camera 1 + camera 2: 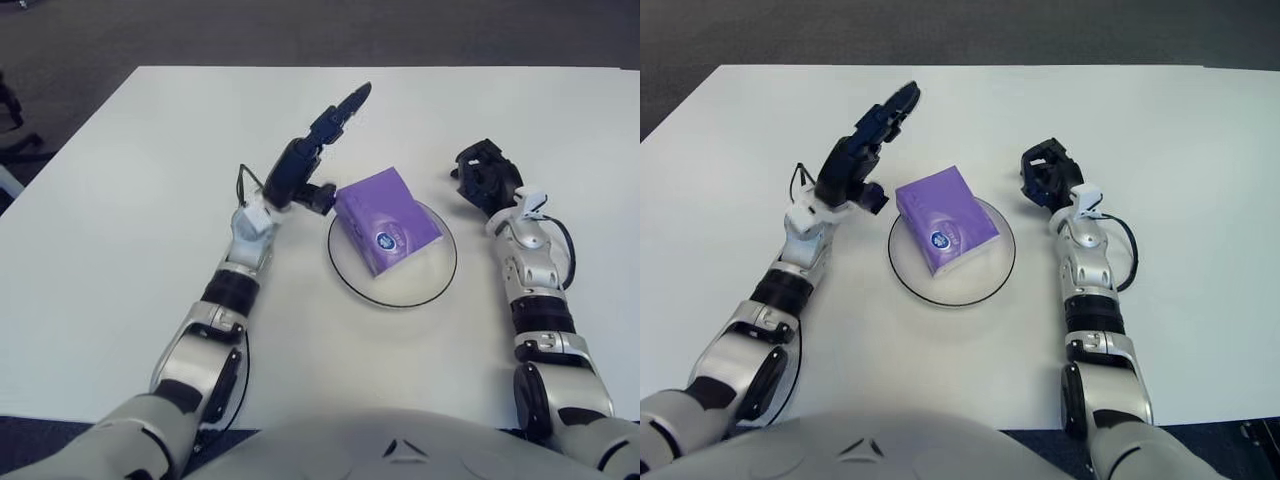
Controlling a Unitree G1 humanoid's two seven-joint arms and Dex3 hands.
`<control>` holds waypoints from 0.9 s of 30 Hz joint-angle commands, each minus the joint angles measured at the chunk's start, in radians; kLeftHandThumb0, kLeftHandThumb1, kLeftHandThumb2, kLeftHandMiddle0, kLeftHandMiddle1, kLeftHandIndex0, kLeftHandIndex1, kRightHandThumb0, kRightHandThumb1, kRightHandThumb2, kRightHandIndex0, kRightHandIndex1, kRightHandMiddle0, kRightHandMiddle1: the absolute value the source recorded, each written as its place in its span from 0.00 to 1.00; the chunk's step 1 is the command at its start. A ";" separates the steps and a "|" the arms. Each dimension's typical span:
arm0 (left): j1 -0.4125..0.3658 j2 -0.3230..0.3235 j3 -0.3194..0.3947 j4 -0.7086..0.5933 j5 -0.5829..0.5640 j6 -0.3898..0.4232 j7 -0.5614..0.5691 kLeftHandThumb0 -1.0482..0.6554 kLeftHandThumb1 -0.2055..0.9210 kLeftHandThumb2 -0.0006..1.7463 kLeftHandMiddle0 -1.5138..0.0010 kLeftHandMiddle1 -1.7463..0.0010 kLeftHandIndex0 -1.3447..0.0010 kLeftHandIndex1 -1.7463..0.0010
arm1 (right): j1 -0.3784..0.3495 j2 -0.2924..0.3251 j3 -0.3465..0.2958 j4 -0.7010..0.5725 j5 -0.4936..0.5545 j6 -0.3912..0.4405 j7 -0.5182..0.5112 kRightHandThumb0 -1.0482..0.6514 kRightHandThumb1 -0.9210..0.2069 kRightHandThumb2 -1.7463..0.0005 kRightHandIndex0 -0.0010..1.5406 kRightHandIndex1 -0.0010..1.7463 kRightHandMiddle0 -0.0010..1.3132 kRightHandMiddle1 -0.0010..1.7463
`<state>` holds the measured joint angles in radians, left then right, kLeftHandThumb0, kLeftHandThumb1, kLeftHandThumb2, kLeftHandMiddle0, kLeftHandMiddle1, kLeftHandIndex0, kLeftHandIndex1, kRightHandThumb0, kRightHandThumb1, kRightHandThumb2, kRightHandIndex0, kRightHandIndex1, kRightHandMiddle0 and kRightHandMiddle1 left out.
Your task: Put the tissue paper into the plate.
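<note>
Tissue pack (387, 220) lies in the plate (438, 287)
Left hand (318, 150) empty, fingers spread; right hand (486, 176) curled, empty beside plate; pack looks light, soft: grip its long sides
</note>
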<state>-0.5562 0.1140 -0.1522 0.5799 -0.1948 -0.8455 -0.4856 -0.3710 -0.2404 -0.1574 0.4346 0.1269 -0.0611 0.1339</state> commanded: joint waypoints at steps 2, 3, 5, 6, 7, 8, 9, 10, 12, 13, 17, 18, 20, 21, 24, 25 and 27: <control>-0.157 0.031 0.086 0.211 -0.170 0.010 -0.277 0.01 1.00 0.60 0.79 0.99 0.83 0.97 | 0.079 0.033 0.011 0.069 -0.008 0.068 -0.008 0.40 0.13 0.59 0.46 1.00 0.22 1.00; -0.158 0.027 0.099 0.234 -0.181 -0.006 -0.297 0.01 1.00 0.61 0.79 1.00 0.83 0.97 | 0.080 0.033 0.011 0.068 -0.008 0.068 -0.010 0.40 0.13 0.59 0.46 1.00 0.23 1.00; -0.140 0.014 0.120 0.254 -0.181 -0.041 -0.289 0.01 1.00 0.61 0.80 1.00 0.84 0.98 | 0.081 0.035 0.010 0.066 -0.008 0.067 -0.012 0.40 0.13 0.59 0.46 1.00 0.23 1.00; -0.128 0.006 0.131 0.259 -0.177 -0.058 -0.276 0.01 1.00 0.61 0.80 1.00 0.85 0.98 | 0.082 0.035 0.010 0.064 -0.008 0.066 -0.013 0.40 0.13 0.59 0.46 1.00 0.23 1.00; -0.106 -0.004 0.145 0.259 -0.161 -0.076 -0.237 0.02 1.00 0.61 0.80 1.00 0.85 0.98 | 0.083 0.036 0.010 0.063 -0.007 0.065 -0.015 0.40 0.14 0.59 0.46 1.00 0.23 1.00; -0.093 -0.012 0.158 0.263 -0.150 -0.089 -0.214 0.02 1.00 0.61 0.80 1.00 0.85 0.98 | 0.083 0.037 0.010 0.062 -0.007 0.065 -0.016 0.40 0.14 0.59 0.46 1.00 0.23 1.00; -0.080 -0.019 0.173 0.267 -0.132 -0.087 -0.172 0.02 1.00 0.61 0.80 0.99 0.85 0.99 | 0.084 0.037 0.009 0.061 -0.007 0.064 -0.017 0.40 0.14 0.59 0.46 1.00 0.23 1.00; -0.072 -0.024 0.183 0.270 -0.119 -0.085 -0.142 0.02 1.00 0.60 0.78 0.99 0.85 0.99 | 0.084 0.037 0.008 0.060 -0.006 0.064 -0.018 0.40 0.14 0.59 0.46 1.00 0.23 1.00; -0.063 -0.033 0.199 0.274 -0.094 -0.084 -0.091 0.03 1.00 0.60 0.73 0.98 0.85 0.99 | 0.085 0.036 0.007 0.058 -0.005 0.064 -0.018 0.40 0.14 0.59 0.46 1.00 0.23 1.00; -0.054 -0.040 0.212 0.280 -0.083 -0.086 -0.054 0.03 1.00 0.60 0.71 0.98 0.85 0.99 | 0.084 0.036 0.007 0.058 -0.005 0.063 -0.018 0.40 0.14 0.58 0.46 1.00 0.23 1.00; -0.035 -0.077 0.277 0.340 -0.139 -0.031 -0.018 0.07 1.00 0.56 0.51 0.96 0.66 0.95 | 0.082 0.034 0.003 0.064 -0.003 0.059 -0.016 0.40 0.15 0.58 0.46 1.00 0.23 1.00; -0.035 -0.082 0.289 0.351 -0.152 -0.018 -0.022 0.10 1.00 0.54 0.45 0.95 0.60 0.93 | 0.081 0.034 0.003 0.066 -0.003 0.058 -0.016 0.40 0.15 0.58 0.46 1.00 0.23 1.00; -0.035 -0.090 0.320 0.371 -0.183 0.023 -0.036 0.13 1.00 0.52 0.39 0.91 0.54 0.91 | 0.081 0.034 0.002 0.068 -0.003 0.057 -0.015 0.40 0.15 0.58 0.46 1.00 0.24 1.00; -0.032 -0.092 0.332 0.376 -0.195 0.046 -0.045 0.15 1.00 0.51 0.40 0.84 0.50 0.89 | 0.081 0.034 0.002 0.069 -0.002 0.056 -0.015 0.40 0.15 0.58 0.46 1.00 0.24 1.00; -0.019 -0.089 0.354 0.383 -0.199 0.103 -0.041 0.20 1.00 0.50 0.47 0.53 0.50 0.75 | 0.080 0.035 0.000 0.071 -0.001 0.052 -0.014 0.40 0.16 0.57 0.46 1.00 0.24 1.00; -0.012 -0.084 0.359 0.389 -0.187 0.119 -0.016 0.21 1.00 0.50 0.49 0.45 0.52 0.70 | 0.080 0.036 -0.002 0.073 0.001 0.048 -0.014 0.40 0.16 0.57 0.46 1.00 0.24 1.00; 0.000 -0.075 0.366 0.396 -0.161 0.144 0.032 0.24 1.00 0.51 0.51 0.32 0.55 0.58 | 0.081 0.036 -0.005 0.073 0.004 0.044 -0.012 0.40 0.16 0.57 0.46 1.00 0.24 1.00</control>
<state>-0.6461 0.0448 0.1972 0.9192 -0.3744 -0.7477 -0.5024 -0.3678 -0.2267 -0.1628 0.4382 0.1310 -0.0672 0.1195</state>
